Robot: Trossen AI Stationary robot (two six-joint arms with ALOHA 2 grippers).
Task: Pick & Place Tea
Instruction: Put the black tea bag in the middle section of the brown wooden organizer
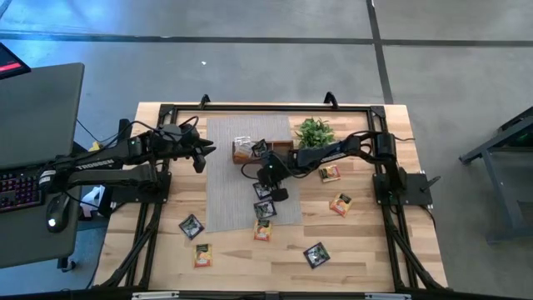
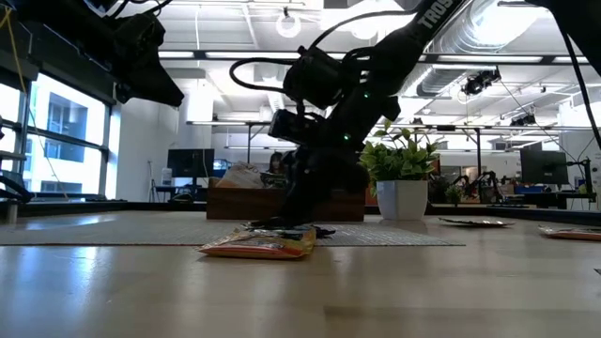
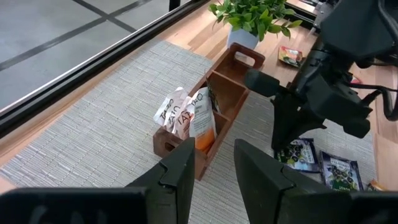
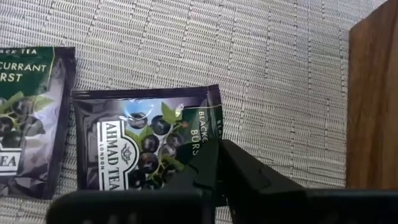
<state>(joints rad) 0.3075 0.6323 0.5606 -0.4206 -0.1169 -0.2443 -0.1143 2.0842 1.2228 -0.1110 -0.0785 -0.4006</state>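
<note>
The left gripper (image 1: 202,152) is being held above the left edge of the grey woven rectangular mat (image 1: 225,179), its two dark fingers (image 3: 180,171) spread apart and holding nothing. Near-left on the pale wooden table (image 1: 366,250), a black sachet (image 1: 191,225) and an orange sachet (image 1: 201,255) are lying flat, just off the mat's edge. At the mat's far side, the small brown wooden compartment tray (image 3: 217,102) is holding several white-and-orange sachets (image 3: 186,115) standing upright in its end compartment. Just right of centre, the right gripper (image 1: 268,177) is down on the black flat square blackcurrant tea sachet (image 4: 146,140) lying on the mat beside the tray; in the right wrist view its fingers are pressed nearly together over the sachet's edge, apparently pinching it. A second black sachet (image 4: 28,121) is lying just beside it. Further right, the green potted plant (image 1: 314,132) is standing by the tray, and more orange sachets (image 1: 340,203) are scattered on the bare wood. The sachet is judged light, thin, flexible and glossy, hence slippery; an edge or corner is judged the best hold, since the flat face offers no purchase.
</note>
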